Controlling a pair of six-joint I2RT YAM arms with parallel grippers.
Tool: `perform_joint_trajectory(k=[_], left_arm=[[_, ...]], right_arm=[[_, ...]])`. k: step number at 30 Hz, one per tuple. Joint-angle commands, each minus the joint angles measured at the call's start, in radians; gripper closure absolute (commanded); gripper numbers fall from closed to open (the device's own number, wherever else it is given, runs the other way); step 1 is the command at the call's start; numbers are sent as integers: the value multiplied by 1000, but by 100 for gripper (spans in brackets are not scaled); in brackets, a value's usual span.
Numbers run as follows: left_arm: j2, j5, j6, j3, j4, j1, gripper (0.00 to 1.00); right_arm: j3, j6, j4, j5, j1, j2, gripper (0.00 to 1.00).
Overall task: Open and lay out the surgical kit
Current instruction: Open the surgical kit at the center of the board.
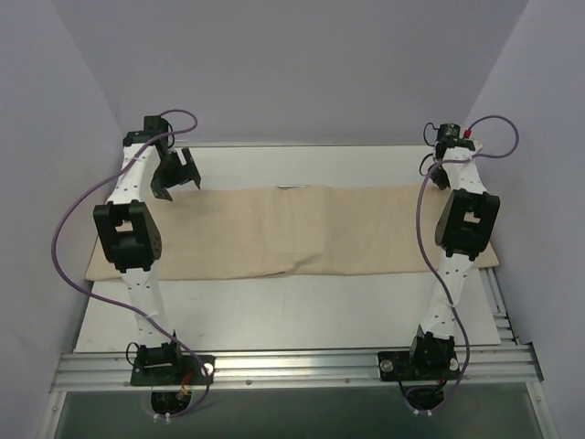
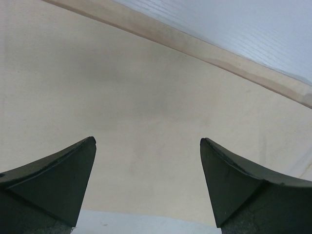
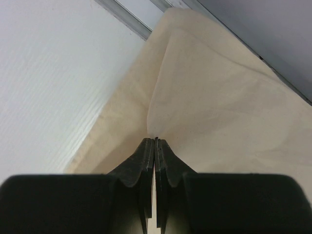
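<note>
We list a large beige cloth wrap (image 1: 302, 233), soft and limp, best pinched at folds: right gripper (image 3: 155, 142) jaws clamp one, left gripper (image 2: 147, 146) jaws gape.

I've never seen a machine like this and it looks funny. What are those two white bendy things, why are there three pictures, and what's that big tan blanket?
The white bendy things are two robot arms bolted to the table's near edge. Each ends in a two-finger pincher called a gripper. One picture looks down from above. The other two come from small cameras on the wrists, so you see each arm's own dark fingers up close.

The tan blanket is a cloth wrap lying folded across the table. I can't see what is inside it.

The left gripper has its fingers wide apart above the cloth, holding nothing. The right gripper is squeezed shut, pinching a fold of the cloth between its fingertips.
</note>
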Motion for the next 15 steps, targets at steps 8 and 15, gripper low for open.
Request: perform_joint_trajectory(k=[8, 15], left_arm=[[-2, -69, 11, 49, -54, 118, 6], [12, -174, 57, 81, -91, 135, 6]], right_arm=[[-312, -13, -126, -106, 83, -383, 100], [-706, -4, -41, -222, 109, -640, 100]])
